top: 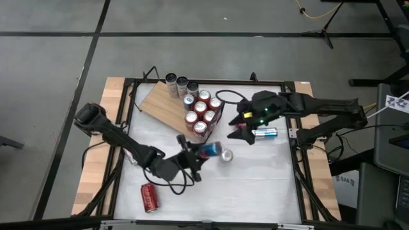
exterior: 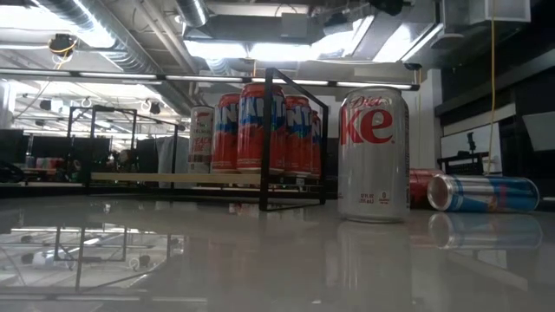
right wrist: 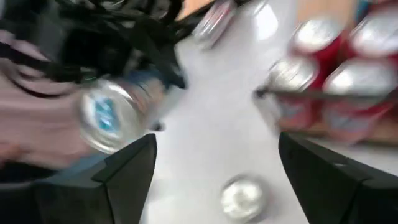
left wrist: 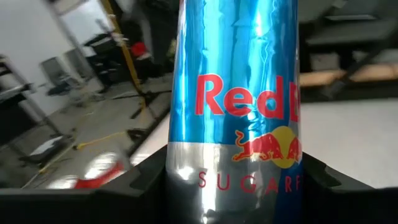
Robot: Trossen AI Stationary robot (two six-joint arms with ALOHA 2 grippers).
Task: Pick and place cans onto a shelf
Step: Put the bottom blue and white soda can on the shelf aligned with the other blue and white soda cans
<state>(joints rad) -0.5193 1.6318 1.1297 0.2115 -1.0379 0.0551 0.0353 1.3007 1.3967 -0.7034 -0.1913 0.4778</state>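
Left gripper [top: 195, 160] clamped on a slim blue-and-silver can [top: 209, 150], held lying sideways above the table's [top: 255, 185] middle — red lettering and a bull emblem on its side, as the left wrist view shows. Right gripper [top: 241, 130] hovers beside the shelf [top: 161, 105], fingers spread, nothing between them. Red cans [top: 203, 115] stand clustered on the shelf's end; three dark-topped ones [top: 181, 84] at its far edge. One silver can [top: 226, 155] upright on the table, another blue can [top: 264, 133] lying — a red one [top: 149, 197] on its side near the front.
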